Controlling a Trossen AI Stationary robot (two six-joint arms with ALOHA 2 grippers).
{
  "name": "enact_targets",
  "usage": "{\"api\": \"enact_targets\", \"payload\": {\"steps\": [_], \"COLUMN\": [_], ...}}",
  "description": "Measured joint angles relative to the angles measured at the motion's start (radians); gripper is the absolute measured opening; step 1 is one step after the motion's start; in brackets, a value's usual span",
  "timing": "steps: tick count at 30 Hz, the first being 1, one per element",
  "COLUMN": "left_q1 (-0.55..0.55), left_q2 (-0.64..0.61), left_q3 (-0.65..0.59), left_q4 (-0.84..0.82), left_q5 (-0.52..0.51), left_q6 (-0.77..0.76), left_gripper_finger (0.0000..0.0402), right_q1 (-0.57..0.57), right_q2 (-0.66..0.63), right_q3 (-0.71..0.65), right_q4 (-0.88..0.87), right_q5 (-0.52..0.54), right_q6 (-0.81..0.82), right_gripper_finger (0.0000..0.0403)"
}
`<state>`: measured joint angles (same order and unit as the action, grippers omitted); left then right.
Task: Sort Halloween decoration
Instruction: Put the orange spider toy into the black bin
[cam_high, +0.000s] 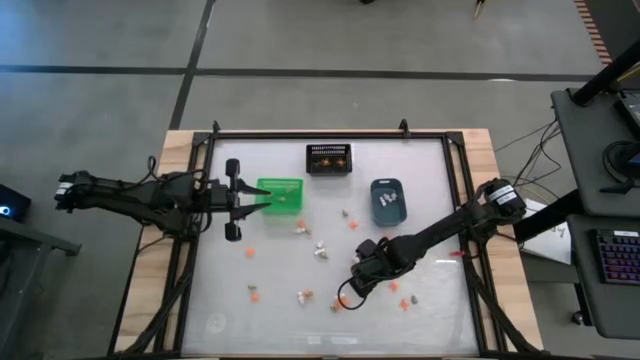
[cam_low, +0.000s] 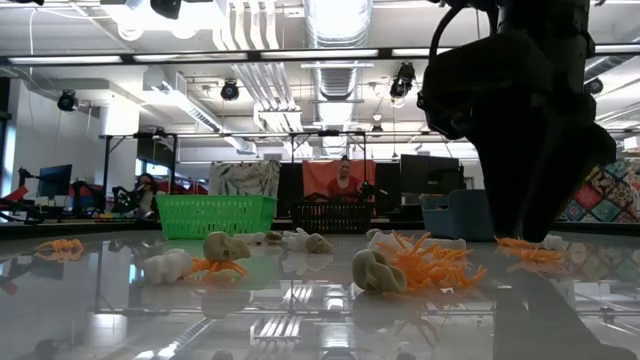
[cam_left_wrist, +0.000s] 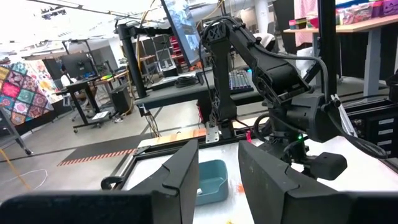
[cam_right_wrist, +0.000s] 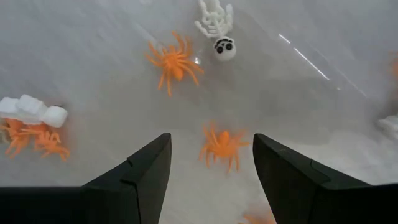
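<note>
The Halloween decoration is a scatter of tiny orange spiders, white skeletons and skulls and tan pieces on the white table (cam_high: 230, 290). My right gripper (cam_right_wrist: 211, 146) points down, open, just above the table. One orange spider (cam_right_wrist: 222, 144) lies flat between its fingers, untouched. Another spider (cam_right_wrist: 174, 62) and a white skeleton (cam_right_wrist: 214, 22) lie beyond it. In the high view the right gripper (cam_high: 348, 292) is near the table's middle front. My left gripper (cam_high: 264, 203) hovers level at the green bin's (cam_high: 284, 190) left edge, open, with nothing between its fingers (cam_left_wrist: 180, 174).
A black mesh bin (cam_high: 328, 158) stands at the far middle, and a blue-grey bin (cam_high: 389, 200) right of the green one. A white piece with orange spiders (cam_right_wrist: 31, 124) lies near the right gripper. A black frame (cam_high: 330, 134) borders the table.
</note>
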<state>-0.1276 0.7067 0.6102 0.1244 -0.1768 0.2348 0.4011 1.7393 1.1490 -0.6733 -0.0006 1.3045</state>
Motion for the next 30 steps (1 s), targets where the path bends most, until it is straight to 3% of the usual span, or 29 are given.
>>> {"api": "enact_targets", "payload": {"steps": [16,30], "left_q1": [0.000,0.000], "left_q2": [0.000,0.005], "left_q3": [0.000,0.000], "left_q4": [0.004,0.009], "left_q5": [0.000,0.000], "left_q6": [-0.007,-0.031], "left_gripper_finger": [0.0098,0.0098], "right_q1": [0.007,0.006], "right_q2": [-0.001,-0.001], "right_q3": [-0.068,-0.070], "right_q4": [0.036,0.053], "right_q5": [-0.014,0.007], "right_q6": [0.023,-0.066], "right_gripper_finger": [0.0214,0.0133]}}
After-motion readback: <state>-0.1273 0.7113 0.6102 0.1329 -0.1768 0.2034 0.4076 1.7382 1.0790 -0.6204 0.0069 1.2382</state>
